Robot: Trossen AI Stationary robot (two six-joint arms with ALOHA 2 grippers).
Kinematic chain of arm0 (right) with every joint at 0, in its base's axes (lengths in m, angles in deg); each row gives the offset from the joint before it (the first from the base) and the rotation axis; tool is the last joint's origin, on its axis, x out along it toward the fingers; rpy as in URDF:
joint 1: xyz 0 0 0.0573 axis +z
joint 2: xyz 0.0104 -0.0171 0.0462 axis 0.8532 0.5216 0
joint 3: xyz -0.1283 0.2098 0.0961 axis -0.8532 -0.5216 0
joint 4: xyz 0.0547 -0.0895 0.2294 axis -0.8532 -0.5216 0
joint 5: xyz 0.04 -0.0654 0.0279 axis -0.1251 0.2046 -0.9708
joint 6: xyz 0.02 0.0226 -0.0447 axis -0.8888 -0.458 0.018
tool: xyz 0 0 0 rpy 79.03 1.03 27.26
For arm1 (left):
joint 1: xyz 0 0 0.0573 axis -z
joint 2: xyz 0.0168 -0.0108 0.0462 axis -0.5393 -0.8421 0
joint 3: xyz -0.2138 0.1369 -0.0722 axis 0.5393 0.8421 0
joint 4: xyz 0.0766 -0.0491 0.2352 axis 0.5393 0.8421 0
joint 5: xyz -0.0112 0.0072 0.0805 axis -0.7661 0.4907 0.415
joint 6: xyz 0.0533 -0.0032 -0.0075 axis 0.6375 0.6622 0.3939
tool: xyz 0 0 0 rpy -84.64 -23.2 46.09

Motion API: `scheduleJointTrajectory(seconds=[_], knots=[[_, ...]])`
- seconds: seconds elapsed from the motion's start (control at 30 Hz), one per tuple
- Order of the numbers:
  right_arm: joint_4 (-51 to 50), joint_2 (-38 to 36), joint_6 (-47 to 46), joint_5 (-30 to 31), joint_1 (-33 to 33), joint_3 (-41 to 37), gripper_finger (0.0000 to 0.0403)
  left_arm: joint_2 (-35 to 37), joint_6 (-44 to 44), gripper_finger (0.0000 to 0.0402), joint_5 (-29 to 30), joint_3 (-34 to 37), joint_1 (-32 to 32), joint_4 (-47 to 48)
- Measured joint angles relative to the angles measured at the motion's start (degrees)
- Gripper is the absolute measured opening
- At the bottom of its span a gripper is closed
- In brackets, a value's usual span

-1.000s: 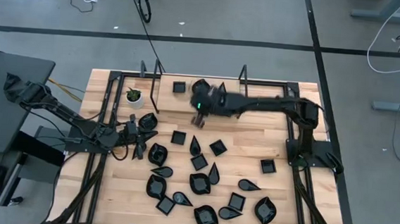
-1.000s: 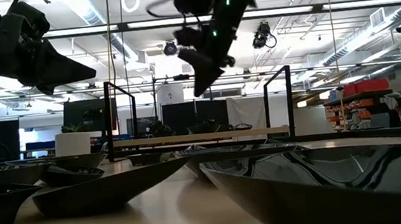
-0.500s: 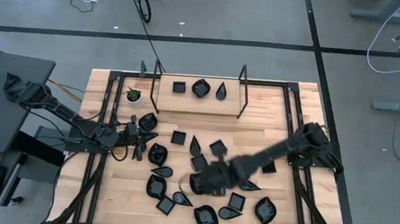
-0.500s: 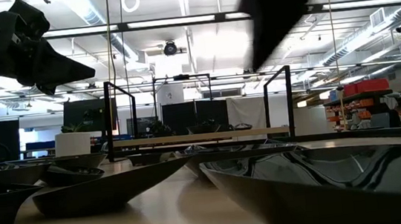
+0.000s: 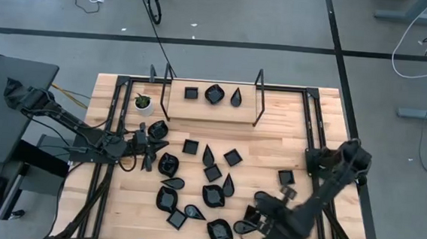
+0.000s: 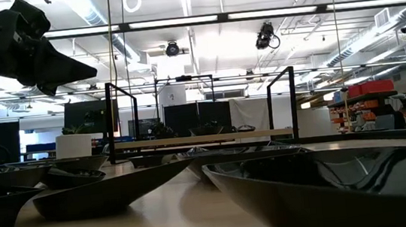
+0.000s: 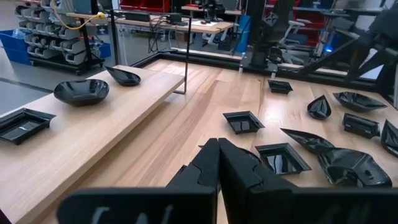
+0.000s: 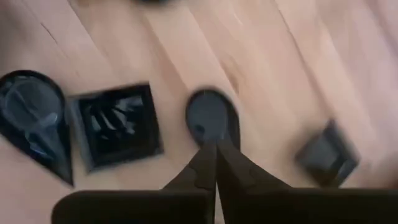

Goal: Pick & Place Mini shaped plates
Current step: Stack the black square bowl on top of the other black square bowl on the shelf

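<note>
A light wooden table [image 5: 272,150] fills the middle of the high view. At its twelve o'clock edge stands a raised wooden shelf [image 5: 210,108] on thin black metal legs [image 5: 259,100]. A small white pot with a green plant [image 5: 144,103] sits at about ten o'clock on the table, just beside the shelf's end. Beyond the table, at twelve o'clock, black cables [image 5: 155,10] lie on the grey floor [image 5: 281,19]. A dark desk surface [image 5: 3,105] lies at nine o'clock.

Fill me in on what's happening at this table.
A two-armed robot is sorting mini shaped plates onto a raised shelf, where three plates already sit. The right gripper has swung from the shelf to the near edge, fingers shut and empty above more plates. The left gripper waits, shut, near a small potted plant.
</note>
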Motion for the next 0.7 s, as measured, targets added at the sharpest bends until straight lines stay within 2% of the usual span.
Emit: scheduleJointTrajectory(seconds=[0.27,0.4,0.57,0.63,0.7], knots=[[-4.3,-7.6,-22.3,-2.4,7.6,-5.8,0.0014,0.0,0.1,0.0007,0.5,0.0,0.0,-0.5],[-3.9,-14.3,-23.6,-6.4,8.5,-13.6,0.0033,0.0,0.6,0.0007,1.1,0.0,0.0,-0.6],[4.0,-24.4,-16.1,-9.2,5.3,-27.1,0.0078,0.0,0.6,0.0007,1.1,0.0,0.0,-0.5],[8.9,-27.4,-7.9,-9.9,2.9,-32.4,0.0096,0.0,0.6,0.0007,1.1,0.0,0.0,-0.5],[15.7,-28.9,4.1,-11.0,0.6,-37.6,0.0112,0.0,0.6,0.0007,1.1,0.0,0.0,-0.6]])
